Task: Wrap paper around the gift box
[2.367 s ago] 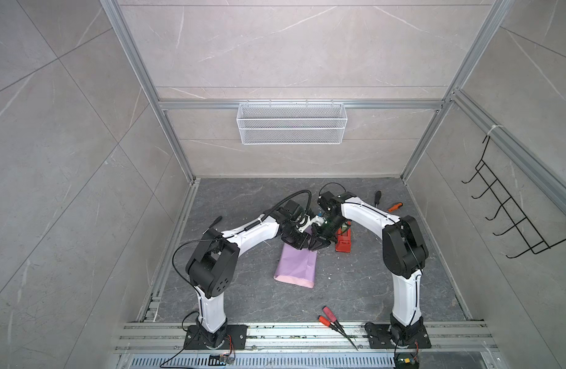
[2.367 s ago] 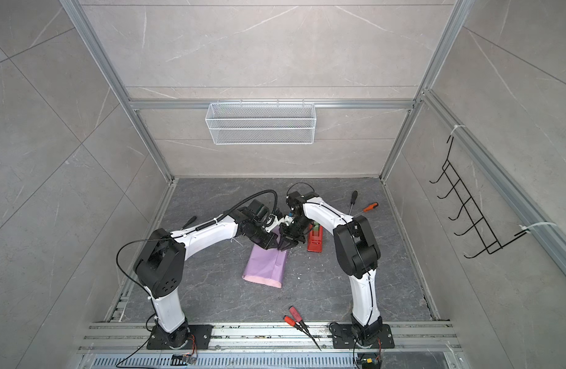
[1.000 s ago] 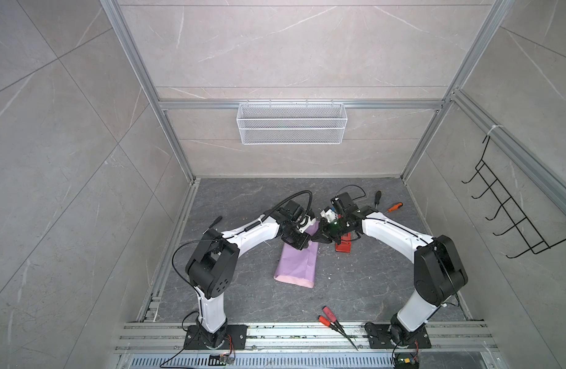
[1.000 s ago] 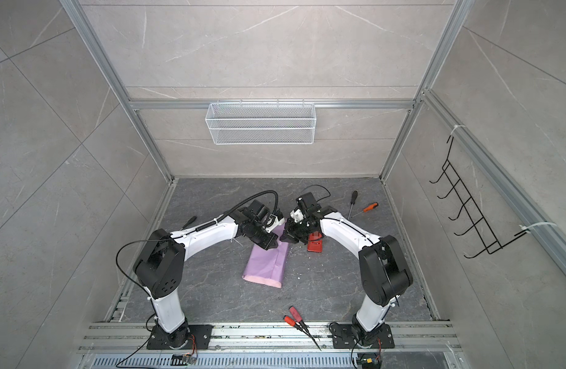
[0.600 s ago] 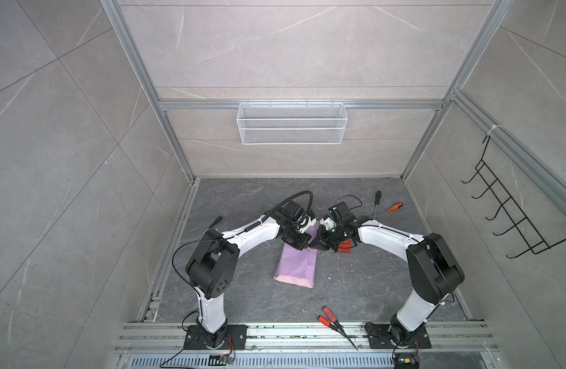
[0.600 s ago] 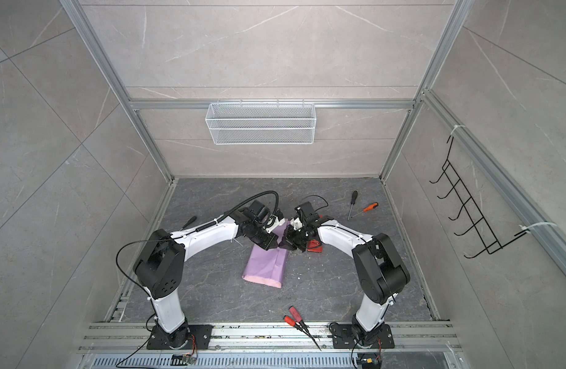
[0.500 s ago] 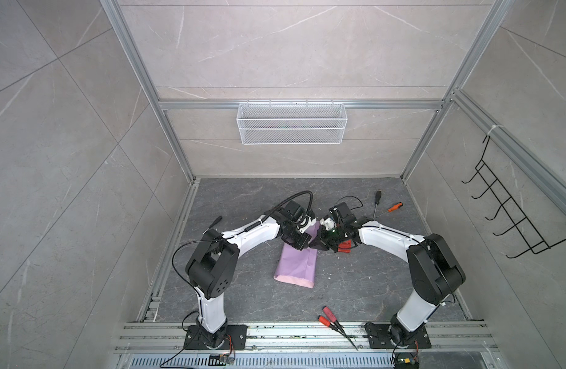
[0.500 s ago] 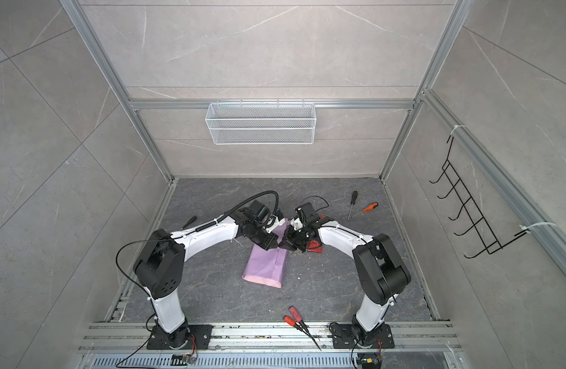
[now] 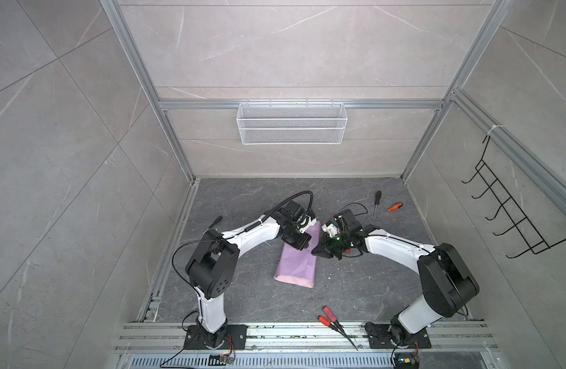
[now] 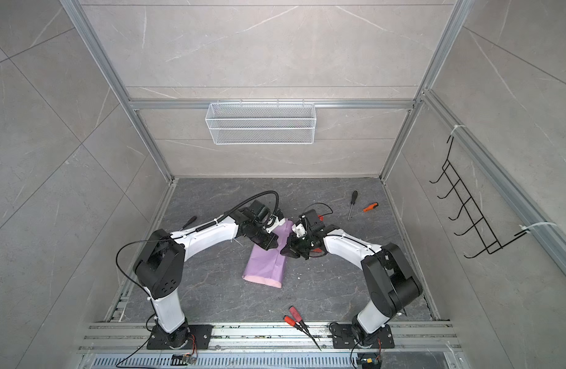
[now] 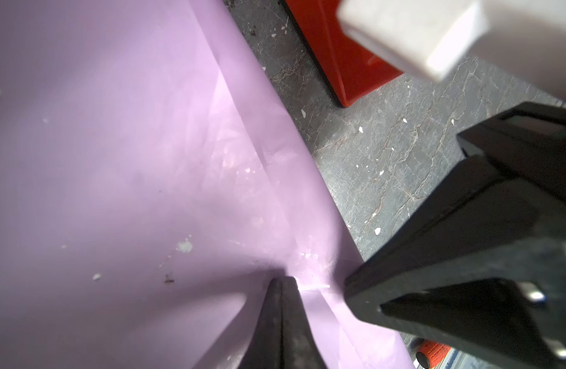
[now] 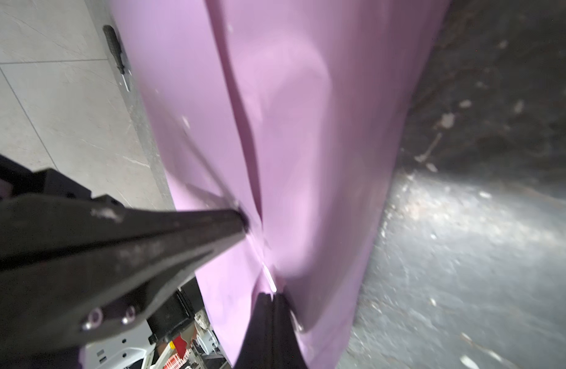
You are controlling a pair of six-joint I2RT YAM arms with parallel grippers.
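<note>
— Paper (image 9: pixel 296 265), then; where does it lie, and what are the claws doing?

— Left gripper (image 11: pixel 281 287): jaws pressed together, tip bearing down on the paper's lilac face, the sheet puckered round it; right gripper (image 12: pixel 272 300): jaws closed too, tip against the paper near its edge, just beside the left tip. Cannot tell if either pair has a fold caught between.

— And the paper itself?

— Folded into a long lilac packet, flat on the dark table (image 9: pixel 243 204); both tips sit partway along it; a strip of pink shows along its near end in both top views; creases run lengthwise down it in the right wrist view.

— Outward from the paper?

— Red tape dispenser (image 11: pixel 339 57) just beside the paper on the right gripper's side, apart from it; black-handled screwdriver (image 9: pixel 377 196) and orange-handled screwdriver (image 9: pixel 396 207) well beyond the paper's far end on that same side; another dark screwdriver (image 9: pixel 216 220) off the paper's left-arm side; two red-handled screwdrivers (image 9: pixel 328 314) past the paper's near end.
</note>
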